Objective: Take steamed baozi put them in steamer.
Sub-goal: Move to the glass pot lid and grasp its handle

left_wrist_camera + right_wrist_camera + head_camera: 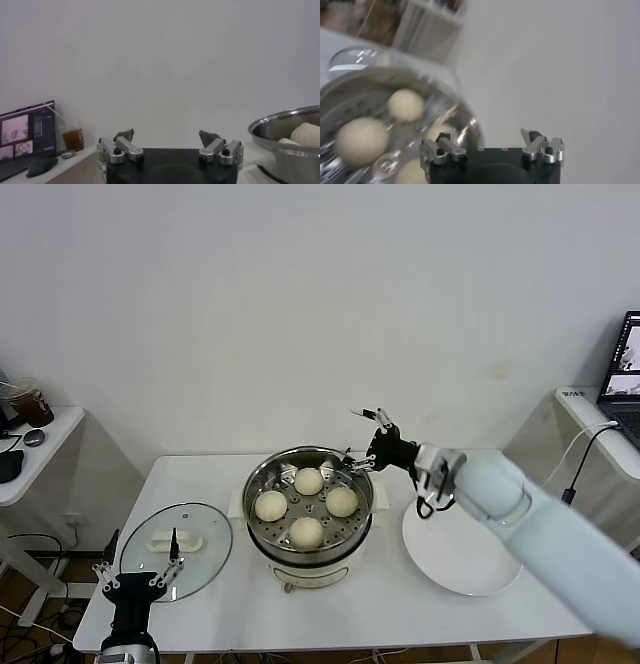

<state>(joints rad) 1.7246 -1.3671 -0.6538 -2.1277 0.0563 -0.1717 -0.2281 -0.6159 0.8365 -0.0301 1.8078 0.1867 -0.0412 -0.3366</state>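
Left gripper (pixel 137 576) parked well above the table at the near left table edge, fingers spread, empty, just in front of the glass lid (pixel 176 536). Four steamed baozi (pixel 307 531) sit on the perforated tray inside the steamer (pixel 262 536), mid-table. White plate (pixel 462 556) to its right, bare. Right arm reaches in from the right over the plate, forearm angled left and far; right gripper (pixel 368 440) hangs above the steamer's far right rim, fingers spread, empty.
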